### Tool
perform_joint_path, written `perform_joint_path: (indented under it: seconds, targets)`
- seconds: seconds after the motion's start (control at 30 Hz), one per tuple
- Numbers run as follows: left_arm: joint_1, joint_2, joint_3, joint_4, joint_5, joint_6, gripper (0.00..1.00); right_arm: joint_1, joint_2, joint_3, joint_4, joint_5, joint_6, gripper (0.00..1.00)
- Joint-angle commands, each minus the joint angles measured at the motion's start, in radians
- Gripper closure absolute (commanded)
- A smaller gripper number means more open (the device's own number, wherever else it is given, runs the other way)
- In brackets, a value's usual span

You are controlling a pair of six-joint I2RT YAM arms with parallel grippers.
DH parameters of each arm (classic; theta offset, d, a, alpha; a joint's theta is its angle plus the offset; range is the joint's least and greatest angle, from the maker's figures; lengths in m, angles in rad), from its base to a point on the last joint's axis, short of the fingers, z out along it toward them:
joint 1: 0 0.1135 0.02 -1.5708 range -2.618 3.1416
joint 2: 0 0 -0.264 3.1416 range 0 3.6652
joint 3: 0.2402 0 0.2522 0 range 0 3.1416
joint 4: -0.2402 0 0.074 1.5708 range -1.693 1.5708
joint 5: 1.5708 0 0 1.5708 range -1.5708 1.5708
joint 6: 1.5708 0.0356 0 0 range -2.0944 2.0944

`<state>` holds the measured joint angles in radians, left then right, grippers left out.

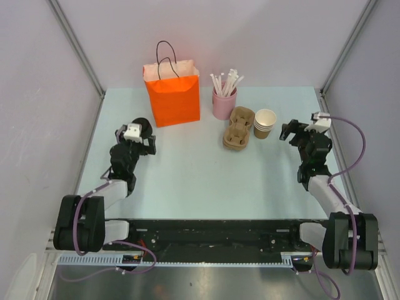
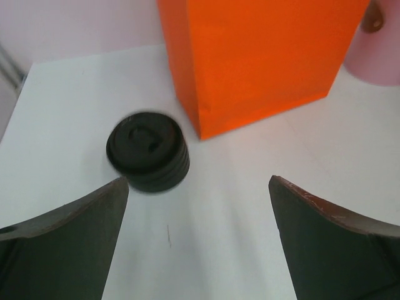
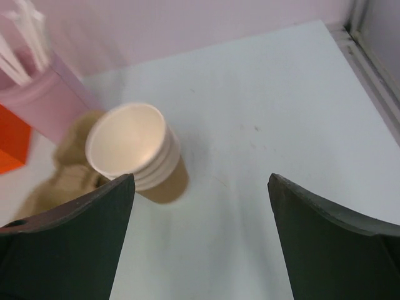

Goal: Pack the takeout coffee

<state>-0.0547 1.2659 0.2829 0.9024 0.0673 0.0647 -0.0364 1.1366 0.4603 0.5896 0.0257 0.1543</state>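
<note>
No takeout coffee with a black lid on a brown cup is in view. A stack of black lids [image 2: 148, 152] [image 1: 144, 124] stands on the table just left of the orange paper bag [image 1: 173, 97] [image 2: 256, 62]. My left gripper [image 1: 135, 136] [image 2: 199, 181] hovers open just short of the lids, with nothing between its fingers. Stacked pale-rimmed paper cups [image 1: 265, 122] [image 3: 134, 150] stand at the right, beside the pulp cup carrier [image 1: 238, 128] [image 3: 62, 181]. My right gripper [image 1: 299, 134] [image 3: 201, 178] is open and empty, a little to the right of those cups.
A pink holder [image 1: 224, 103] [image 3: 44, 100] full of white straws stands behind the carrier, right of the bag. Metal frame rails run along both sides of the pale table [image 1: 200, 181]. The right table edge lies close to my right arm.
</note>
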Motion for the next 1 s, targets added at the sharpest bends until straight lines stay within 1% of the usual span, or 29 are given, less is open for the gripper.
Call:
perform_joint_path:
  seconds: [0.0, 0.03, 0.07, 0.1, 0.13, 0.17, 0.2, 0.23, 0.27, 0.3, 0.33, 0.4, 0.43, 0.5, 0.53, 0.6, 0.63, 0.73, 0.77, 0.8, 0.97]
  targets:
    - [-0.005, -0.056, 0.179, -0.337, 0.183, 0.119, 0.00, 0.013, -0.044, 0.207, -0.285, -0.131, 0.087, 0.11]
    - [-0.008, -0.063, 0.200, -0.444, 0.204, 0.154, 0.00, 0.033, -0.043, 0.243, -0.369, -0.141, 0.065, 0.18]
    - [-0.013, -0.072, 0.249, -0.506, 0.248, 0.173, 0.02, 0.077, -0.028, 0.329, -0.413, -0.136, 0.042, 0.20]
    - [-0.017, -0.082, 0.278, -0.570, 0.262, 0.188, 0.02, 0.108, -0.012, 0.369, -0.456, -0.119, 0.018, 0.21]
    - [-0.020, -0.083, 0.312, -0.709, 0.279, 0.222, 0.02, 0.140, 0.008, 0.421, -0.546, -0.103, -0.051, 0.21]
    - [-0.028, -0.082, 0.381, -0.780, 0.290, 0.240, 0.03, 0.212, 0.034, 0.470, -0.589, -0.058, -0.082, 0.21]
    - [-0.031, -0.076, 0.416, -0.845, 0.319, 0.254, 0.04, 0.242, 0.108, 0.586, -0.667, -0.029, -0.113, 0.21]
    - [-0.034, -0.073, 0.445, -0.949, 0.319, 0.260, 0.06, 0.269, 0.145, 0.645, -0.788, 0.000, -0.148, 0.25]
    - [-0.036, -0.074, 0.488, -0.985, 0.318, 0.258, 0.07, 0.301, 0.185, 0.700, -0.847, 0.031, -0.151, 0.26]
    - [-0.034, -0.077, 0.508, -1.011, 0.322, 0.257, 0.08, 0.308, 0.272, 0.810, -0.902, 0.031, -0.151, 0.28]
    - [-0.036, -0.083, 0.525, -1.054, 0.324, 0.247, 0.10, 0.311, 0.310, 0.854, -0.986, 0.028, -0.150, 0.31]
    - [-0.036, -0.080, 0.574, -1.089, 0.331, 0.236, 0.12, 0.316, 0.380, 0.932, -1.043, 0.019, -0.151, 0.32]
    - [-0.036, -0.071, 0.594, -1.127, 0.350, 0.221, 0.14, 0.317, 0.444, 0.992, -1.083, 0.020, -0.151, 0.33]
    - [-0.037, -0.056, 0.644, -1.157, 0.367, 0.202, 0.15, 0.319, 0.503, 1.050, -1.126, 0.040, -0.150, 0.35]
    - [-0.037, -0.042, 0.654, -1.172, 0.377, 0.183, 0.16, 0.320, 0.569, 1.119, -1.172, 0.052, -0.151, 0.38]
    - [-0.043, -0.030, 0.671, -1.171, 0.379, 0.169, 0.16, 0.320, 0.629, 1.185, -1.218, 0.083, -0.151, 0.37]
    - [-0.046, -0.023, 0.674, -1.171, 0.368, 0.170, 0.16, 0.322, 0.676, 1.236, -1.252, 0.080, -0.151, 0.41]
    - [-0.066, 0.018, 0.696, -1.172, 0.309, 0.178, 0.17, 0.334, 0.721, 1.275, -1.261, 0.069, -0.151, 0.48]
    - [-0.073, 0.032, 0.703, -1.171, 0.277, 0.179, 0.17, 0.337, 0.735, 1.279, -1.255, 0.077, -0.174, 0.48]
    - [-0.076, 0.038, 0.707, -1.172, 0.272, 0.178, 0.17, 0.339, 0.741, 1.279, -1.252, 0.083, -0.176, 0.48]
    - [-0.086, 0.055, 0.720, -1.171, 0.261, 0.187, 0.17, 0.333, 0.764, 1.275, -1.243, 0.120, -0.174, 0.59]
